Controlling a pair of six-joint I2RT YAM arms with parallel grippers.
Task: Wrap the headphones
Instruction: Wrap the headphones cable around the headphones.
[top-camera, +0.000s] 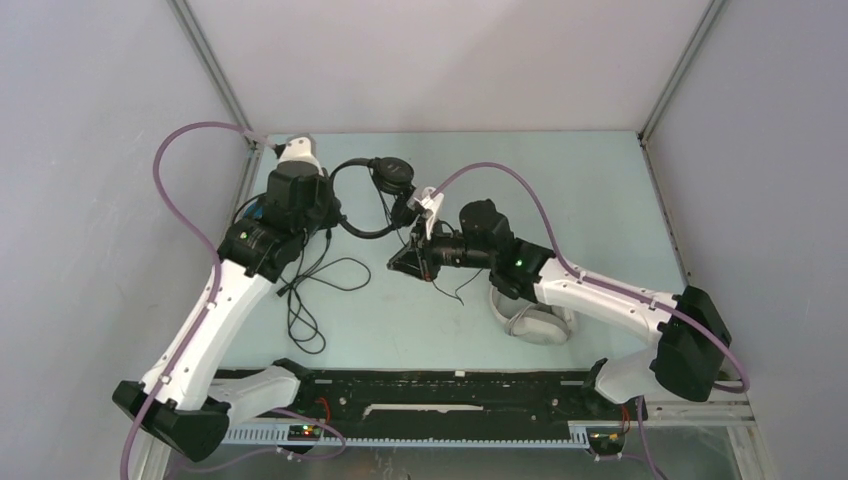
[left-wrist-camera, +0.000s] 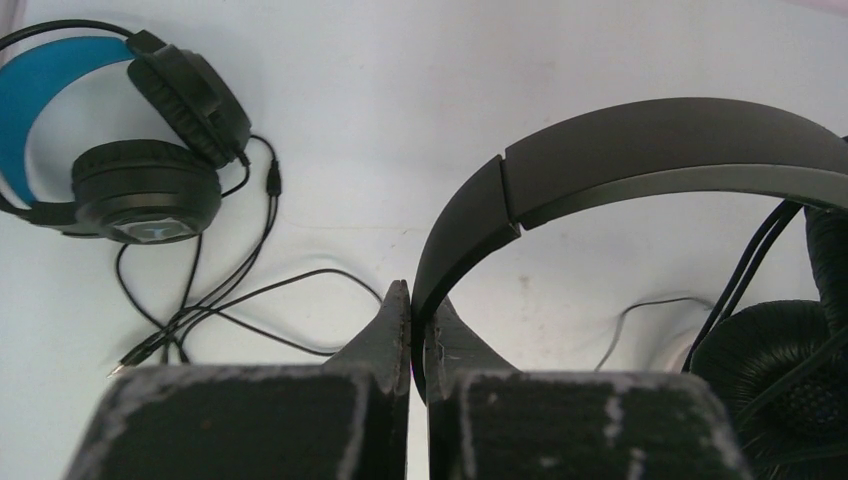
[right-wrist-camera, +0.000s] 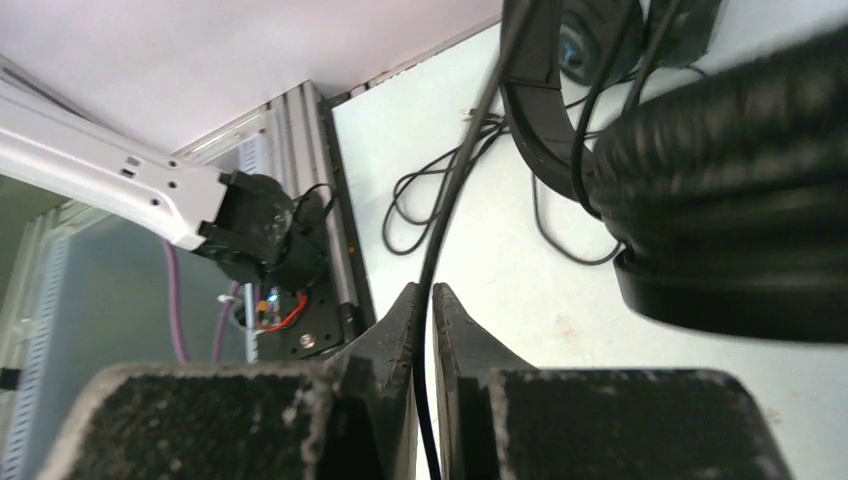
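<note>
From above, I see the thin black on-ear headset (top-camera: 385, 178) near the far edge of the pale green table (top-camera: 600, 200) at 11 o'clock, with open room from 1 to 3 o'clock. Left wrist: my left gripper (left-wrist-camera: 412, 305) is clamped tight on its headband (left-wrist-camera: 650, 140), and a bulky black blue-lined headset (left-wrist-camera: 130, 150) lies at 10 o'clock. Right wrist: my right gripper (right-wrist-camera: 425, 310) pinches a thin black cable (right-wrist-camera: 441, 240), with the aluminium edge rail (right-wrist-camera: 300, 120) at 9 o'clock.
</note>
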